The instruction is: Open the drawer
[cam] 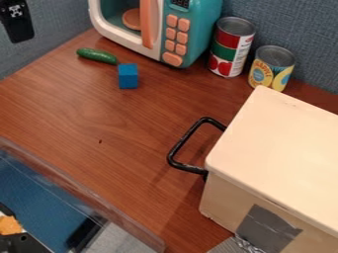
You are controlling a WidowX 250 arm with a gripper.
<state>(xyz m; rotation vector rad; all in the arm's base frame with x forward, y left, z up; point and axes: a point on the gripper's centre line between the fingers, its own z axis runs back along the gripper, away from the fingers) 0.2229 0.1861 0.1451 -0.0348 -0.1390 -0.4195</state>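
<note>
Cream box [277, 148] near two cans [231, 47].

On the bench [119, 128], we see a cream drawer box [277, 148] at right, its black handle [188, 138] jutting left and a grey tape patch [267, 230] on its near side. Beyond it we have two cans, red-and-green [231, 47] and yellow-labelled [271, 69], right of a teal toy microwave [198, 29]. A green cucumber [96, 55] lies far left, just beside a blue block [128, 76]. We spot a dark piece [17, 22] in the far left corner.

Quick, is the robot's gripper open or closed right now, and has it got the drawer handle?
Gripper: can't tell if open or closed; not on the curved black handle.
</note>
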